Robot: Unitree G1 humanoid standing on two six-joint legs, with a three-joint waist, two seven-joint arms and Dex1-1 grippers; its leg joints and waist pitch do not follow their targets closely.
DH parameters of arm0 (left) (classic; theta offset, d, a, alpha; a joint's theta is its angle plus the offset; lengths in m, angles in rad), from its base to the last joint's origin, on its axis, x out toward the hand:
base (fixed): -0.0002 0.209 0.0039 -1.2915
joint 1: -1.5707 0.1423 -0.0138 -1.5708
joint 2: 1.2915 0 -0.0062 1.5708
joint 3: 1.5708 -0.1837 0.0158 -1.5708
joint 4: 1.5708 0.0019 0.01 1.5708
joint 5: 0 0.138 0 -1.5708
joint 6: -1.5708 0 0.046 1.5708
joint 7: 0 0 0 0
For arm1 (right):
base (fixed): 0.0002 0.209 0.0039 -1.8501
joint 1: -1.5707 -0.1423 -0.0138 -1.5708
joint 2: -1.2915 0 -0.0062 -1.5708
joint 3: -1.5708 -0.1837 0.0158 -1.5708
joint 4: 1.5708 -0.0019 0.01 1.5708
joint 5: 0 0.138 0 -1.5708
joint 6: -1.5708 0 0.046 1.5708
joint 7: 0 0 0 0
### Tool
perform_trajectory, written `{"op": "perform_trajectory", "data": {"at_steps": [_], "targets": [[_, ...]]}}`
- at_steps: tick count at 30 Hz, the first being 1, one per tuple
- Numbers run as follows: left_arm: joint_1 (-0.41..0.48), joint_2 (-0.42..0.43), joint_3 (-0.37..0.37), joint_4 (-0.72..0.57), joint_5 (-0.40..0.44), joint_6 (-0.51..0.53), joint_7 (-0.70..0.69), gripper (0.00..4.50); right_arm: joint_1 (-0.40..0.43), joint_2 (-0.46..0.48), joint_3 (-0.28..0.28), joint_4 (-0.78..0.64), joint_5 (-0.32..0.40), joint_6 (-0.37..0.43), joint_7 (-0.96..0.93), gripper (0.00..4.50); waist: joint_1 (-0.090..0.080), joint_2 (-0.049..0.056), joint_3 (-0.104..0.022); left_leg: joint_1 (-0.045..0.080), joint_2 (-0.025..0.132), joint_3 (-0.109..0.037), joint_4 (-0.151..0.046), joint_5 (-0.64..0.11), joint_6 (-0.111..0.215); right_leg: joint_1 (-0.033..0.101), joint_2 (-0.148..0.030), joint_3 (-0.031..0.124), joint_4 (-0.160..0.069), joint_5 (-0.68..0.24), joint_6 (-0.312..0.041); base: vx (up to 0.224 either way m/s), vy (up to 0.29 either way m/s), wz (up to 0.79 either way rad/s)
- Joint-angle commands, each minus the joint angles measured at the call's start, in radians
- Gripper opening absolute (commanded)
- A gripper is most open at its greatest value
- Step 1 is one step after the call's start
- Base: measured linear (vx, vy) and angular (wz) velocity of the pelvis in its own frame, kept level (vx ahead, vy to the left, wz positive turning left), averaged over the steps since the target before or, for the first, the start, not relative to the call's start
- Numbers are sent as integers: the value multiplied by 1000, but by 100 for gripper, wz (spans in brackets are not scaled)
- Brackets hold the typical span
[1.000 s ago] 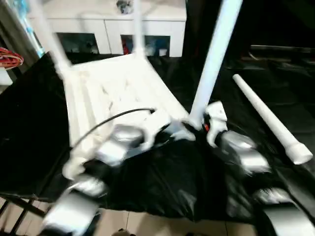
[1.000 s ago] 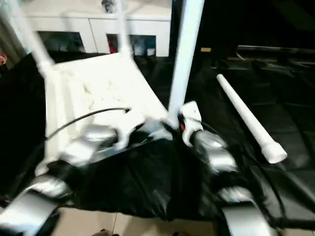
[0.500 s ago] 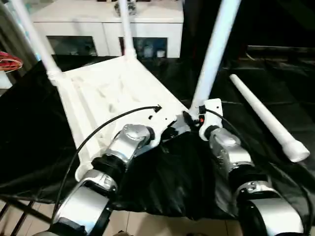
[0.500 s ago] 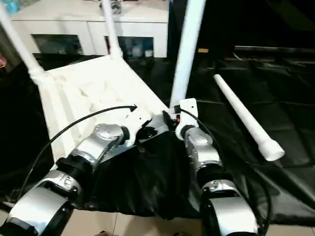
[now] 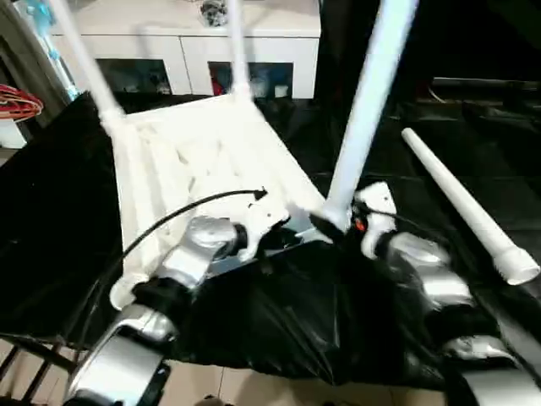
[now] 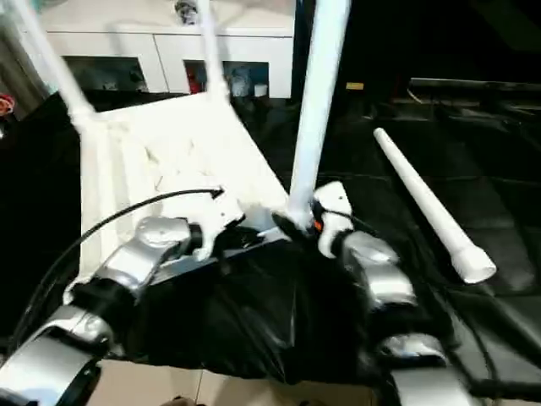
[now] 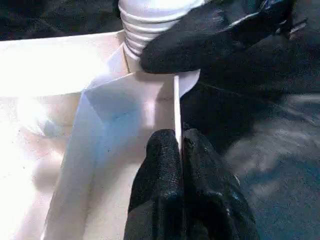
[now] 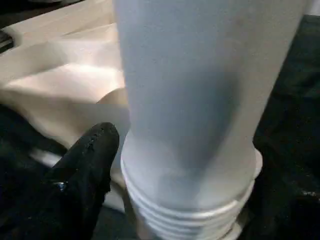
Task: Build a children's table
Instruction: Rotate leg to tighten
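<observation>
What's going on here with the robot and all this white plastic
The robot is putting legs on an upside-down white table top lying on a black cloth. Its left gripper pinches the top's rim, while the right gripper holds the threaded base of a leg standing in the near corner socket. Two far legs already stand; a fourth leg lies loose to the right.
</observation>
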Motion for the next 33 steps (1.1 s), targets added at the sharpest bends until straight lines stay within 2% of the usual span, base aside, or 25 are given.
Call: {"op": "perform_trajectory", "data": {"at_steps": [1,3,4,7,8,9,10,11,15,18,21,22,25,26,27,31,33], "targets": [[19,-1,-2,-46,-53,-52,-71,0,16,-19,27,-46,13,19,71,387,3,-14,-75,4,26,-4,-63,-180,105,60,-52,48,-61,-263,-213,0,0,0],[34,20,-11,-71,-64,-59,-134,0,39,-49,46,-95,18,35,142,387,8,-19,-74,3,27,-4,-63,-183,109,62,-53,47,-61,-276,-207,0,0,0],[45,40,-19,-92,-69,-52,-184,0,53,-72,61,-130,21,46,199,387,10,-16,-74,3,28,-4,-64,-185,110,60,-53,48,-61,-285,-206,0,0,0],[50,49,-21,-102,-73,-39,-208,0,59,-84,69,-144,23,51,226,387,18,-15,-72,7,31,-3,-66,-198,97,56,-55,50,-64,-317,-197,0,0,0],[57,68,-31,-116,-78,-32,-250,0,66,-101,84,-161,22,52,257,387,19,-22,-72,9,31,-3,-66,-198,94,55,-54,50,-64,-322,-194,0,0,0],[57,68,-31,-116,-78,-32,-250,0,66,-101,84,-161,22,52,257,387,21,-20,-71,9,31,-3,-67,-198,92,55,-55,51,-63,-326,-193,0,0,0],[61,82,-40,-122,-78,-31,-278,0,69,-110,91,-168,19,51,273,387,19,-18,-71,9,31,-2,-67,-203,88,52,-54,52,-65,-331,-192,0,0,0],[62,88,-42,-123,-78,-33,-288,0,69,-113,93,-168,17,51,279,387,20,-22,-71,9,30,-3,-68,-204,84,53,-54,51,-65,-336,-189,0,0,0],[64,107,-42,-122,-73,-36,-311,0,74,-128,109,-187,13,62,308,387,19,-21,-71,9,30,-2,-67,-200,80,54,-54,53,-64,-335,-184,0,0,0],[61,118,-38,-119,-71,-36,-328,0,82,-140,124,-208,3,71,327,353,19,-20,-71,7,30,-3,-68,-189,83,54,-54,54,-62,-322,-184,0,0,0],[57,127,-40,-116,-74,-31,-341,0,88,-145,128,-222,8,79,336,348,19,-23,-72,7,30,-2,-67,-179,86,55,-54,55,-59,-306,-190,0,0,0],[57,129,-43,-115,-76,-27,-348,0,89,-145,128,-226,11,81,339,310,20,-23,-72,8,30,-1,-66,-178,86,54,-54,56,-60,-305,-192,0,0,0],[57,130,-46,-115,-78,-20,-357,0,91,-144,131,-230,17,90,348,308,20,-24,-71,7,30,-1,-67,-183,84,54,-54,56,-61,-321,-188,0,0,0],[58,130,-47,-115,-78,-19,-359,0,93,-144,134,-233,19,93,349,288,19,-25,-70,7,29,-1,-67,-187,83,54,-54,56,-63,-331,-184,0,0,0],[59,129,-47,-115,-78,-18,-361,0,94,-143,136,-236,21,96,349,288,19,-24,-71,8,29,-1,-67,-188,82,54,-54,56,-63,-335,-183,0,0,0],[67,128,-51,-123,-80,-8,-368,0,102,-127,131,-235,29,104,337,279,19,-19,-72,9,30,-2,-67,-186,78,54,-53,56,-62,-323,-184,0,0,0],[68,120,-50,-120,-78,-9,-357,0,105,-114,122,-235,38,111,323,277,19,-20,-72,9,30,-1,-67,-188,77,54,-53,56,-62,-317,-185,0,0,0]]}}
